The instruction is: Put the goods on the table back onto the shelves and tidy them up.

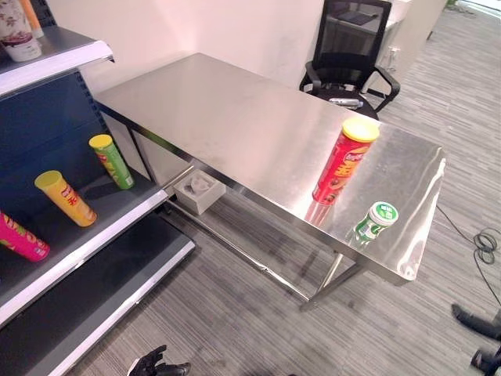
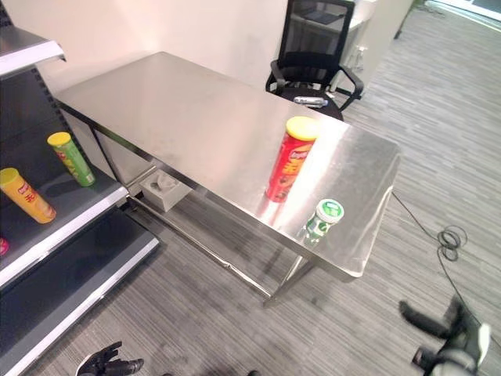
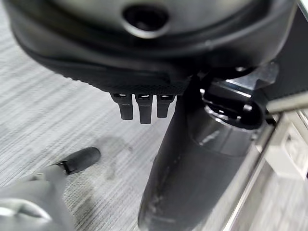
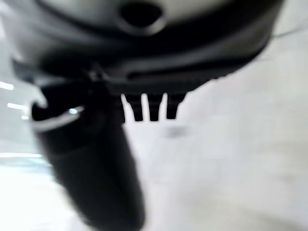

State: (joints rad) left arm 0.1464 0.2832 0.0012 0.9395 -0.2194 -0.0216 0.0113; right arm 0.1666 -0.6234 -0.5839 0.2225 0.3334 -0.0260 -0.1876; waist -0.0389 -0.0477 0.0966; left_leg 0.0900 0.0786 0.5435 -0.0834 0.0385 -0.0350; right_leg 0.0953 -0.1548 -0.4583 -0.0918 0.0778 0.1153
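Two goods left: red can (image 1: 344,160) upright and green-capped bottle (image 1: 375,222) just beside it, both near the counter (image 1: 235,125) front right corner.
Left robot hand (image 1: 159,363): low, well short of counter, fingers relaxed, empty.
Right robot hand (image 4: 149,108): fingers straight, empty.
Risk: tall can tipping onto bottle, bottle rolling off edge.
Shelf (image 1: 117,211): cans upright, in a neat row.

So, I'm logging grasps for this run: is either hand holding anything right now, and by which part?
Nothing is held. The left hand and right hand hang with straight fingers over the floor; the red can and green bottle stand on the table.
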